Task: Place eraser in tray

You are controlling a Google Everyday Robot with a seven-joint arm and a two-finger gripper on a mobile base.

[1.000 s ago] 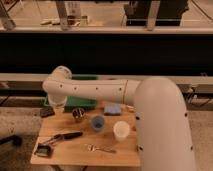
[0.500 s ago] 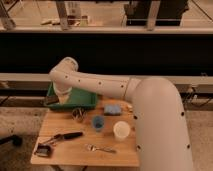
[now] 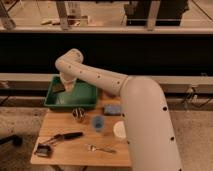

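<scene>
Eraser point(image 3: 59, 88) at hand point(image 3: 63, 86) over tray point(image 3: 70, 102), cups point(image 3: 98, 123) nearby.

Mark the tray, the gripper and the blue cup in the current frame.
tray point(image 3: 75, 105): camera view, front rim of the green bin.
gripper point(image 3: 64, 86): camera view, arm's tip hanging over the tray's left half.
blue cup point(image 3: 98, 123): camera view, side wall, on the wooden table.

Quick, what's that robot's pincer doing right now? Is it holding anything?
Pincer: down over the green tray, mostly hidden behind the arm; holding the dark eraser; open or shut cannot be told.
</scene>
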